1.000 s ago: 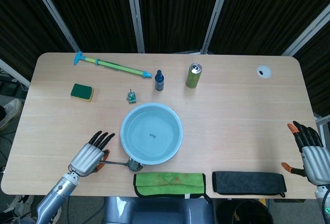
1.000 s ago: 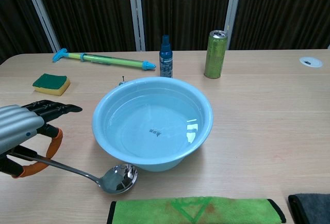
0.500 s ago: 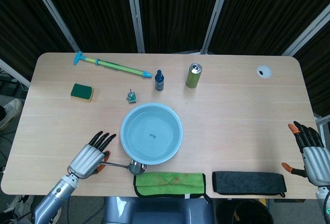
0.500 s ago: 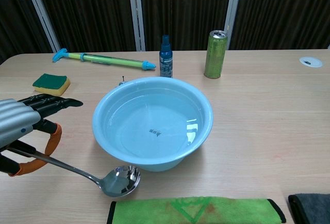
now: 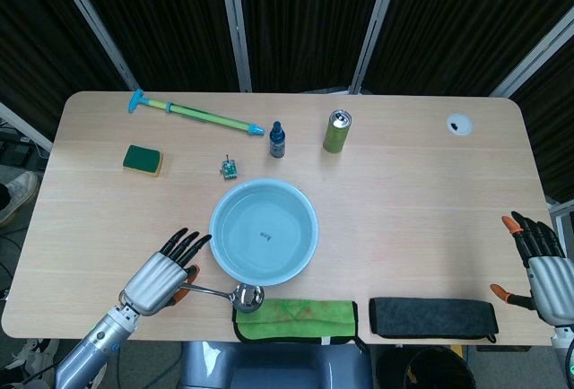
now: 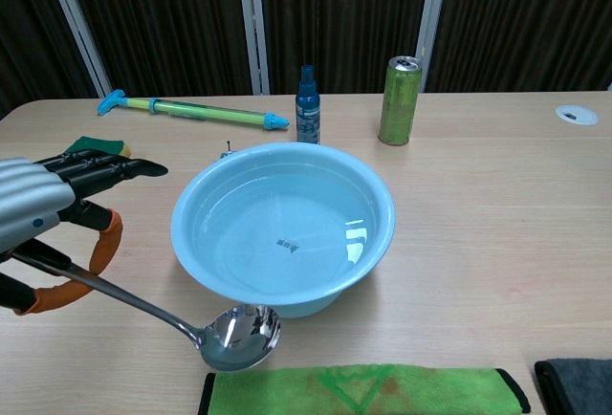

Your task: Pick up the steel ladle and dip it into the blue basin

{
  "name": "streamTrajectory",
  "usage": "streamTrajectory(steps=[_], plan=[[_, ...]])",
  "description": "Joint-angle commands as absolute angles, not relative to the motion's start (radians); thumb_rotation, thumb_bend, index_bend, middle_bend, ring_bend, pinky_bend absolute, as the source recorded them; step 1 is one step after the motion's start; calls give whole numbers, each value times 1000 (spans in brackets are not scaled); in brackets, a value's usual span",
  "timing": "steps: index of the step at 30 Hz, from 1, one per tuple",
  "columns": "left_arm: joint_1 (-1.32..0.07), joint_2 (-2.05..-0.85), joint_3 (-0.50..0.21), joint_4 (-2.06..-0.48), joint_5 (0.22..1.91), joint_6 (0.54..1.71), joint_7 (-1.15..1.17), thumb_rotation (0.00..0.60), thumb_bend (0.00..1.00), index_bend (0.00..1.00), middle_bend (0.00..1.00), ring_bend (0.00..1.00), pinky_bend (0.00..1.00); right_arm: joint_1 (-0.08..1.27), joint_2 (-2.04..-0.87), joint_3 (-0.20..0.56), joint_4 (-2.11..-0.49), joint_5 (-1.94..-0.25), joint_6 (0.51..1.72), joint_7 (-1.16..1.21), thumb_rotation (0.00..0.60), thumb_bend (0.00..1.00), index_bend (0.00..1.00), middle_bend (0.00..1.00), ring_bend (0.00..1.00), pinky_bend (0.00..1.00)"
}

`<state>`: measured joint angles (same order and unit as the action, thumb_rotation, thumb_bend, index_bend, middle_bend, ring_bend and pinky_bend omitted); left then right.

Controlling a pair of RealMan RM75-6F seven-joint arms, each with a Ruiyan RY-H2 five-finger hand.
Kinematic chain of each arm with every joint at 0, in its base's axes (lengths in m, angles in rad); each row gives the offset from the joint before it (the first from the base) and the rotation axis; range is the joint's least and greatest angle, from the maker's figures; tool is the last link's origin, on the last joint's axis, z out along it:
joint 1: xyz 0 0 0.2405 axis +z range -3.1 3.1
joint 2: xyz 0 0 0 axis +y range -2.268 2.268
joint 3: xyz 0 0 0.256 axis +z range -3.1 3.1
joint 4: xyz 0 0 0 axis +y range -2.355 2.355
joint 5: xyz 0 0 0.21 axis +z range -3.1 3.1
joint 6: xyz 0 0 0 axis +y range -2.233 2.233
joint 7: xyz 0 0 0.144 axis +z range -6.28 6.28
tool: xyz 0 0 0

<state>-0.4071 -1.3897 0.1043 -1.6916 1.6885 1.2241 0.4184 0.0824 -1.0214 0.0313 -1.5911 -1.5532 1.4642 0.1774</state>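
My left hand (image 6: 43,219) gripped the ladle (image 6: 234,337) by its handle.
The bowl hung beside the basin (image 6: 283,227); my right hand (image 5: 541,266) rested with fingers spread, holding nothing.

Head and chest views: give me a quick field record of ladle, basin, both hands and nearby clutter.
ladle: steel ladle, handle gripped by left hand, bowl in front of the basin, by the green cloth
basin: blue basin, holds water, ladle not in it
right hand: right hand, fingers spread, holds nothing, at the table's right edge
behind basin: spray bottle, green can, water squirter
left side: sponge
front edge: dark cloth
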Motion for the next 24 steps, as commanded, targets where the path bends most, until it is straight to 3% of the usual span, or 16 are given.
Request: streamTrajectory(steps=[1,14,24], plan=[[-415,-1376,100,-1716,1700,1220,421,600,412,616,0,0,0,81,-1021,30,-1592,-1557,1467,178,600,0,0,0,0,0],[-454,-1382,71,-1780,1697,1163,434,600,409,616,0,0,0,82,-1022,31,-1591,-1557,1467,178,600,0,0,0,0,0],[-460,-1353,34,-1805,1698,1187,451,600,409,618,0,0,0,82,-1020,30,-1588,-1556,1465,183,600,0,0,0,0,0]])
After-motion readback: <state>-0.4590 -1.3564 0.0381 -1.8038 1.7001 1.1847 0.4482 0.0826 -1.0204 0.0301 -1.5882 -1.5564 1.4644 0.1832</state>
